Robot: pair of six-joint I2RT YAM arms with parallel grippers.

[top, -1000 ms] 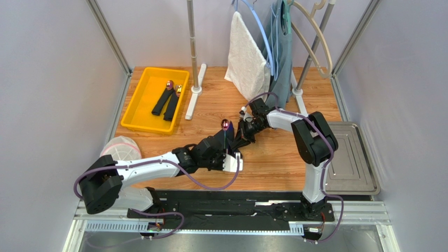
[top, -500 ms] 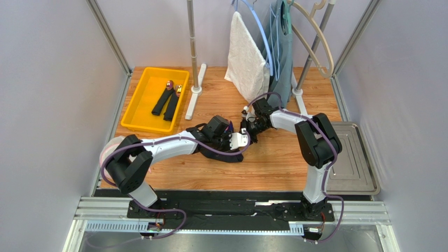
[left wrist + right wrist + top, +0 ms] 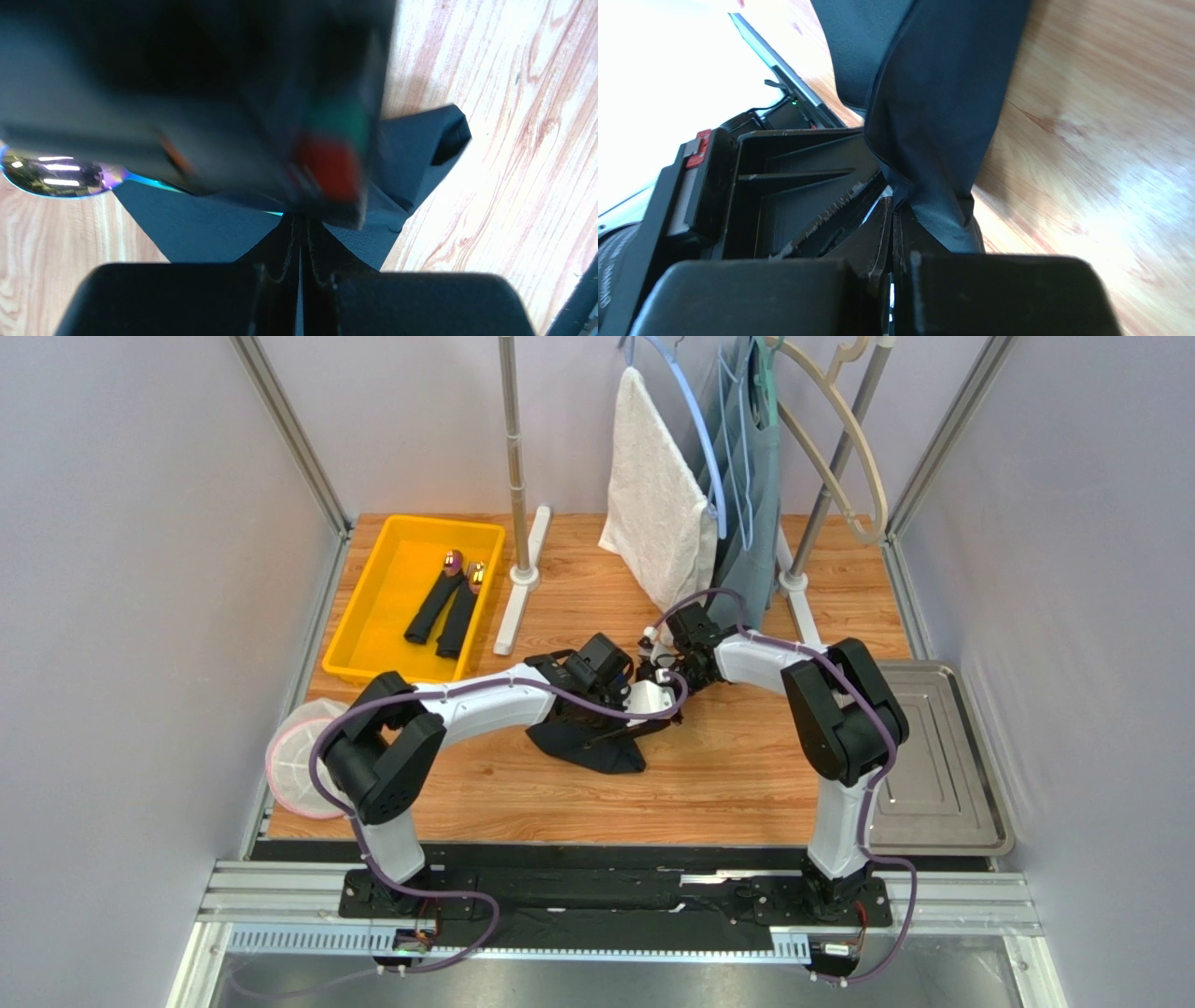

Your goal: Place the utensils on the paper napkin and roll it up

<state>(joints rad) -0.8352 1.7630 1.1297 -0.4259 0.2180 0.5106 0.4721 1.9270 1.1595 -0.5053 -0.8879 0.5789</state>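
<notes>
The black paper napkin lies crumpled mid-table. My right gripper is shut on its far edge; in the right wrist view a fold of the napkin rises out of the shut gripper. My left gripper sits right beside it, over the napkin. In the left wrist view the left gripper is shut, apparently on the handle of a spoon. Its iridescent head lies left of the napkin. The blurred right gripper hides the handle. More utensils lie in the yellow bin.
A white towel and a grey-blue garment hang on a rack at the back. A rack foot stands next to the bin. A metal tray lies at the right. A round white object sits at the left edge.
My left arm moved a little way over the napkin and brought the upright spoon down flat over it. The right gripper stayed at the napkin's far edge.
</notes>
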